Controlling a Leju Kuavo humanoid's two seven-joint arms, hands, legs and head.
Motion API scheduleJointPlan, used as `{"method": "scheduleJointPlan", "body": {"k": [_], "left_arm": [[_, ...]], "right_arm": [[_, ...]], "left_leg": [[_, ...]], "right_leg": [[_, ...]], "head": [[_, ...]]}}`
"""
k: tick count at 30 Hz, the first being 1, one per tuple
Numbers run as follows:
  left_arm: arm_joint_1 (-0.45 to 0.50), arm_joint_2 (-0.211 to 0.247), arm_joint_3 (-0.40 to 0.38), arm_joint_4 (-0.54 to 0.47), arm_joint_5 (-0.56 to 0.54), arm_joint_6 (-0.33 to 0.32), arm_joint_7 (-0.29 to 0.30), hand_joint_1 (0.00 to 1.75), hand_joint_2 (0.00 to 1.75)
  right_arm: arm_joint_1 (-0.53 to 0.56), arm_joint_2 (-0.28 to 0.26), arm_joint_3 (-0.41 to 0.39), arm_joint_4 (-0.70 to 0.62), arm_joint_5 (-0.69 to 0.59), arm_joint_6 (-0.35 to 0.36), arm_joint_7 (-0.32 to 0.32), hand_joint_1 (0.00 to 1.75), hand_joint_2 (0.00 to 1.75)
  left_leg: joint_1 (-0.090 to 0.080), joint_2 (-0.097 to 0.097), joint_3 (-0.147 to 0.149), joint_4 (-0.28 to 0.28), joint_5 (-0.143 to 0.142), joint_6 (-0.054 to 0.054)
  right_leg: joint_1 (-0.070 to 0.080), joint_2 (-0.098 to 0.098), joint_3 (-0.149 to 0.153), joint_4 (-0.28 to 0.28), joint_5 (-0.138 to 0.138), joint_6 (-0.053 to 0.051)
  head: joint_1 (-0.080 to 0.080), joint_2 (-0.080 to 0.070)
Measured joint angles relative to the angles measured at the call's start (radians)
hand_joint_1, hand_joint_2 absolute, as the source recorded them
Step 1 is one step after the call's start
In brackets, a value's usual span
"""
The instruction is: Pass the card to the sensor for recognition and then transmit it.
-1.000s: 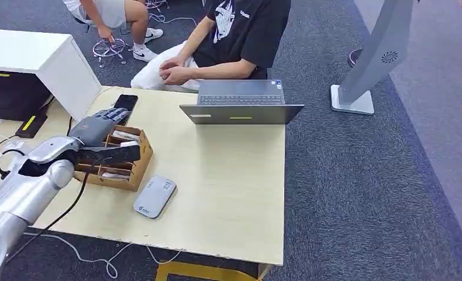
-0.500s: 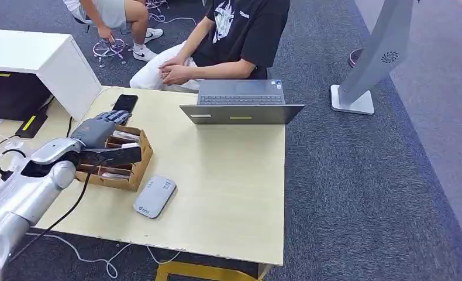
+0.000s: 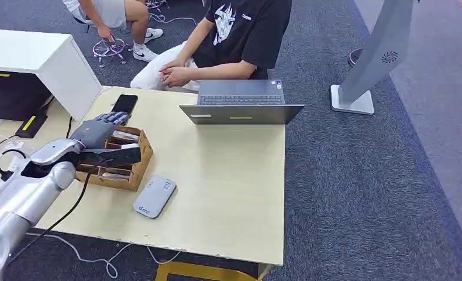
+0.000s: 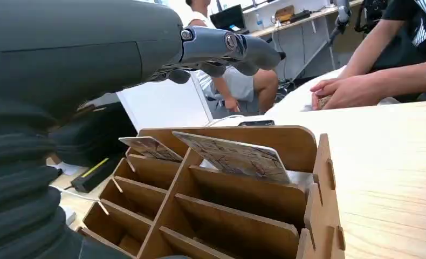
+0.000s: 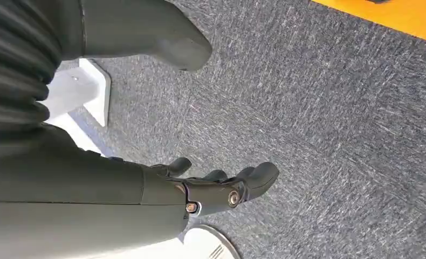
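Left robot hand [image 3: 100, 130] is seen spread and holding nothing over the wooden divider box [image 3: 134, 167] on the surface [image 3: 228, 181], cards [image 4: 233, 156] are seen leaning in its far compartments, grey sensor [image 3: 154, 196] lies just beside the box, right robot hand [image 5: 221, 189] hangs open above carpet [image 5: 335, 108].
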Motion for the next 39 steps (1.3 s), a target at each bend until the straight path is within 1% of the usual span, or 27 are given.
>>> {"method": "scheduleJointPlan", "body": {"k": [6, 7, 8, 19, 29, 39], "left_arm": [[0.005, -0.004, 0.000, 0.007, 0.000, 0.003, 0.000, 0.00, 1.75], [0.005, -0.004, 0.000, 0.008, 0.000, 0.003, 0.000, 1.05, 1.75], [0.005, -0.004, 0.000, 0.009, 0.000, 0.003, 0.000, 1.75, 1.75], [0.009, -0.003, 0.000, 0.016, -0.011, 0.006, -0.003, 1.75, 1.75], [0.010, 0.012, 0.000, 0.016, -0.011, 0.014, -0.007, 1.75, 1.75], [0.010, 0.016, 0.000, 0.016, -0.011, 0.014, -0.007, 1.75, 1.75]], "right_arm": [[0.000, 0.000, -0.002, 0.000, -0.010, 0.000, -0.002, 0.00, 1.75], [0.000, 0.001, -0.002, 0.000, -0.011, 0.000, -0.003, 0.00, 1.75], [0.000, 0.001, -0.002, 0.000, -0.012, 0.000, -0.003, 0.00, 1.75], [0.000, 0.009, -0.002, 0.000, -0.013, 0.001, -0.008, 0.00, 1.75], [-0.001, 0.017, -0.002, 0.000, -0.013, 0.002, -0.013, 0.00, 1.75], [-0.001, 0.019, -0.003, 0.000, -0.013, 0.003, -0.013, 0.00, 1.75]], "left_leg": [[0.000, 0.000, 0.000, 0.000, 0.000, 0.000], [0.000, 0.000, 0.000, 0.000, 0.000, 0.000], [0.000, 0.000, 0.000, 0.000, 0.000, 0.000], [0.000, 0.000, 0.000, 0.000, 0.000, 0.000], [0.000, 0.000, 0.000, 0.000, 0.000, 0.000], [0.000, 0.000, 0.000, 0.000, 0.000, 0.000]], "right_leg": [[0.000, 0.000, 0.000, 0.000, 0.000, 0.000], [0.000, 0.000, 0.000, 0.000, 0.000, 0.000], [0.000, 0.000, 0.000, 0.000, 0.000, 0.000], [0.000, 0.000, 0.000, 0.000, 0.000, 0.000], [0.000, 0.000, 0.000, 0.000, 0.000, 0.000], [0.000, 0.000, 0.000, 0.000, 0.000, 0.000]], "head": [[0.000, 0.000], [0.000, 0.000], [0.000, 0.000], [-0.001, 0.000], [0.000, 0.000], [0.000, 0.000]]}}
